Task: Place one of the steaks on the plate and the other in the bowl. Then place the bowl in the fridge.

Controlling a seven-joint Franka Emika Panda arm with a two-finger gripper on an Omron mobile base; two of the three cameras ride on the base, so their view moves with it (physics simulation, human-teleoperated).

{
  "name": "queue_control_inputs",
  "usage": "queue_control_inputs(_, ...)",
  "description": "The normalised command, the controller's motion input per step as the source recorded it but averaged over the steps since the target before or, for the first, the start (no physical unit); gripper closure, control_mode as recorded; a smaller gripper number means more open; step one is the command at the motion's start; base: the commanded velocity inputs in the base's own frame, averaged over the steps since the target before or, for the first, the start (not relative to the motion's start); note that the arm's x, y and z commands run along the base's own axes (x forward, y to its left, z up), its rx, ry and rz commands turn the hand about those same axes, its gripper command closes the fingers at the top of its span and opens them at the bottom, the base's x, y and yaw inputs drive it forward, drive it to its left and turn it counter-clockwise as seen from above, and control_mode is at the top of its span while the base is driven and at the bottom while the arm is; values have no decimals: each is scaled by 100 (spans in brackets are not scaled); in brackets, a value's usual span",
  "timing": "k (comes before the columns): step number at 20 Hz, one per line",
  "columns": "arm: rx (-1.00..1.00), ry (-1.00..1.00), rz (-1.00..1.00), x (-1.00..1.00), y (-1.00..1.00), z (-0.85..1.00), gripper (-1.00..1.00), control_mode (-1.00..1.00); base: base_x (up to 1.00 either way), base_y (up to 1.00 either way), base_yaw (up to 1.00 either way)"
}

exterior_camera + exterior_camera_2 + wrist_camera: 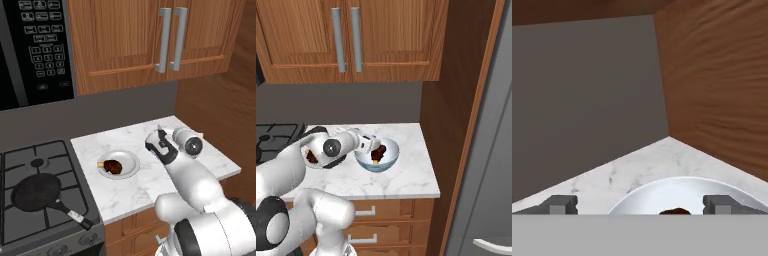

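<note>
Steak [113, 165] is seen lying on the plate [131, 160], left of centre in the left base view, on the marble counter [140, 187] beside the stove [30, 160], where a black frying pan [37, 192] sits at the lower left. That half of the sorting is judged done, the meat resting at the plate's left edge with its bone end over the rim.

Further right on the counter, in the middle of the right base view, the bowl [387, 159] is found with the second steak [378, 150] inside it, dark against the pale wall, with a little orange at its edge. The meat is placed low in the bowl, presumably so that it will not slide out when the bowl is carried.

The gripper [640, 204] is held just above the bowl, and in the hand view its two fingertips [559, 204] are seen spread to their full width, one at each lower corner, with the bowl's white rim and a sliver of the steak between them. Nothing is gripped and no contact with the rim can be made out. The wide stance is judged to suit either a release just made or a grasp of the bowl's rim to come.

Beyond, at the right edge of the right base view, the grey fridge [496, 150] stands with its door shut; the bowl is not yet in it.
</note>
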Motion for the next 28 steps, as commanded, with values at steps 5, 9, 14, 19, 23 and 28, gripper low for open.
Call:
queue_control_inputs(5, 1, 7, 0, -26, -8, 100, -100, -100, 0, 0, 0)
queue_control_inputs(9, 6, 21, 0, -29, -7, 100, -100, -100, 0, 0, 0)
queue_control_inputs(14, 4, 14, 0, -53, -5, 31, -100, -100, 0, 0, 0)
queue_control_inputs(19, 0, 0, 0, -93, 0, -4, -100, -100, 0, 0, 0)
queue_control_inputs(23, 0, 3, 5, -88, 0, 3, -100, -100, 0, 0, 0)
queue_control_inputs(28, 0, 22, 18, -56, 0, 23, -100, -100, 0, 0, 0)
